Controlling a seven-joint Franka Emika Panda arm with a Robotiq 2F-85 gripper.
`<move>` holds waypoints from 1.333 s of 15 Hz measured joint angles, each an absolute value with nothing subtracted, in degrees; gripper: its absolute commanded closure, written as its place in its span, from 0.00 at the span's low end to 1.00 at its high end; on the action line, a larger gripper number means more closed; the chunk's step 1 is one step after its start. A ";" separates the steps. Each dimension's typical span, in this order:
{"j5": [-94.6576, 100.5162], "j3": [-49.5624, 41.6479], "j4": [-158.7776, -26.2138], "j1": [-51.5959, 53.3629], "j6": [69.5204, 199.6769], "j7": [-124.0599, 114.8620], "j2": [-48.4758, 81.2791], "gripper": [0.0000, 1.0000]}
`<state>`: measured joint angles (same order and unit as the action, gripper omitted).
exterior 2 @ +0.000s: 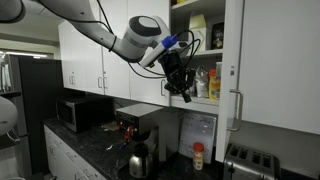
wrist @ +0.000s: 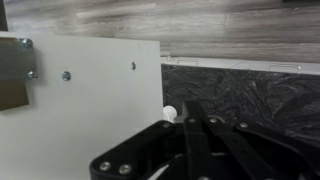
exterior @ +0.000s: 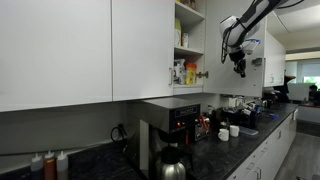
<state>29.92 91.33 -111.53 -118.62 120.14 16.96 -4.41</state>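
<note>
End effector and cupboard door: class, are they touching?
Cannot tell. The wrist view shows the shut end effector close by the white cupboard door, yet no clear contact or gap; both exterior views are too small.

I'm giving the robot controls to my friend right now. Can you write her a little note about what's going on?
Gripper: the black two-finger gripper is shut and holds nothing. It hangs high in front of the open white upper cabinet.
Things: colourful bottles and boxes sit on the cabinet shelves. The white door panel with its metal hinge plate is close beside the fingers; I can't tell if they touch.
Done: the cabinet stands open.
Left: the door is not closed, and nothing is gripped.
</note>
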 measured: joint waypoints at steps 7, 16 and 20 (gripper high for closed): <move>20.73 88.91 -106.15 -113.90 105.36 23.64 -0.26 1.00; 9.69 79.34 -99.63 -104.01 92.56 32.69 0.85 1.00; 5.48 78.34 -97.54 -104.35 88.06 37.81 -0.02 1.00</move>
<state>5.48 78.34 -97.54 -104.35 88.06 37.81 -0.02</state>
